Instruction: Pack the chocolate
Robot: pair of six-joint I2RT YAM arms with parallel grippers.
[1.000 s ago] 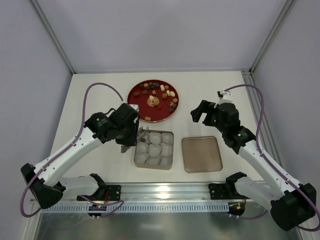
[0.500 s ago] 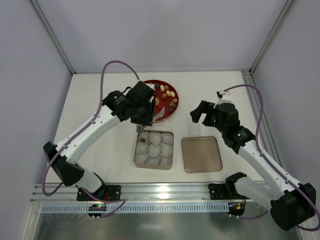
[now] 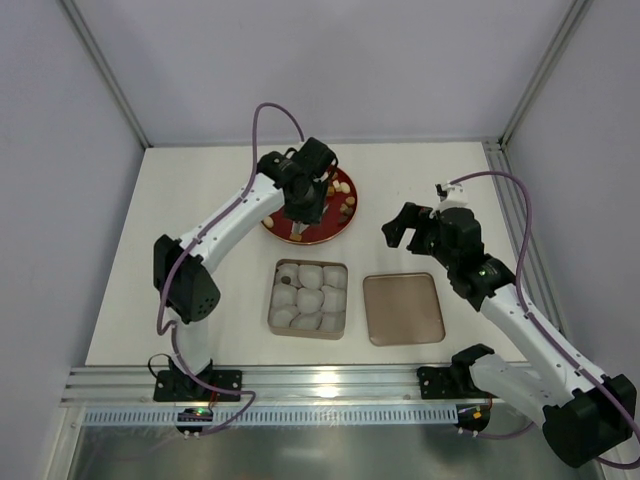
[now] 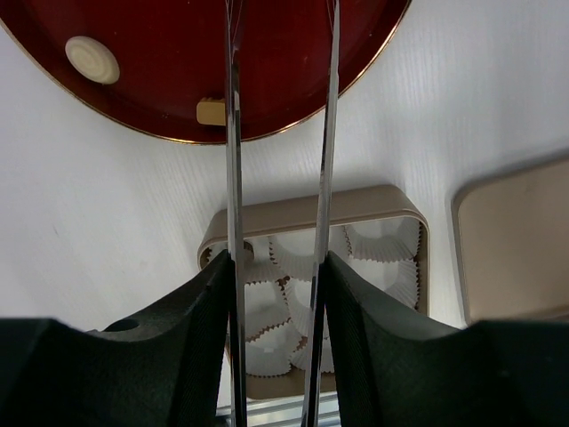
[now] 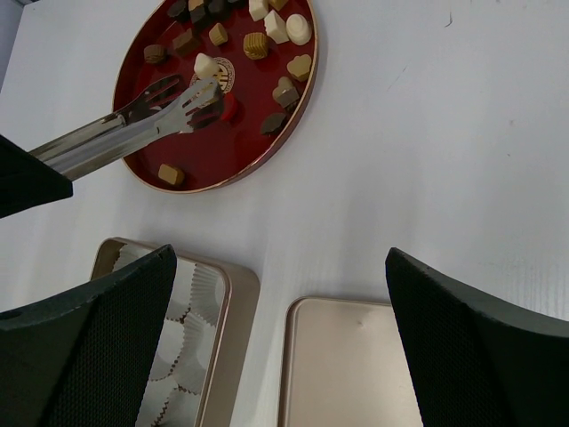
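Note:
Several small chocolates (image 5: pixel 258 43) in brown, tan and cream lie on the red plate (image 5: pixel 249 142). My left gripper (image 3: pixel 303 192) hovers over that plate, shut on metal tongs (image 5: pixel 116 133). The tong tips sit just above the plate beside its gold emblem; I cannot tell whether they hold a candy. The left wrist view shows the tong blades (image 4: pixel 233 133) between my left gripper's (image 4: pixel 277 260) fingers, a cream round candy (image 4: pixel 92 60) and a tan square one (image 4: pixel 210 111). My right gripper (image 3: pixel 405 225) is open and empty, held above the table right of the plate (image 3: pixel 322 232).
A tan box (image 3: pixel 271 325) of white crinkled paper cups lies below the plate, with one dark piece (image 3: pixel 287 281) in its top-left cup. Its flat lid (image 3: pixel 403 308) lies to the right. Both also show in the right wrist view, box (image 5: pixel 236 294) and lid (image 5: pixel 356 374).
My left arm has swung with the tongs from the box's left side up and right over the red plate. The right arm has stayed still.

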